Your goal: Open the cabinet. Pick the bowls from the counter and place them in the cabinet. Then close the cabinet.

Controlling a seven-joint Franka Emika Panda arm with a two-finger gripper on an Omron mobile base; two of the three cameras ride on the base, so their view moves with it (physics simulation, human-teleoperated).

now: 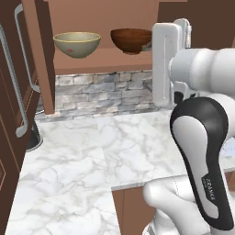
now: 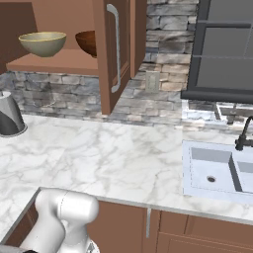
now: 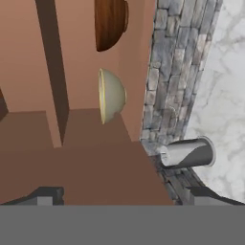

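The cabinet (image 1: 103, 62) stands open, its left door (image 1: 42, 55) and right door (image 2: 116, 49) swung out towards me. Both bowls rest on its lower shelf. The pale beige bowl (image 1: 77, 44) (image 2: 42, 43) (image 3: 112, 94) sits on the left, and the dark wooden bowl (image 1: 131, 40) (image 2: 87, 43) (image 3: 110, 24) sits apart to its right. My gripper (image 3: 125, 198) is open and holds nothing. It faces the shelf from a short distance, rolled on its side. The white marble counter (image 1: 92, 151) (image 2: 108, 153) lies below.
A metal canister (image 2: 9, 116) (image 3: 186, 153) stands on the counter under the cabinet's left side. A sink (image 2: 217, 173) with a dark faucet (image 2: 244, 133) lies at the right. A black-framed window (image 2: 227, 49) hangs above it. A darker tall door (image 1: 11, 114) flanks the left.
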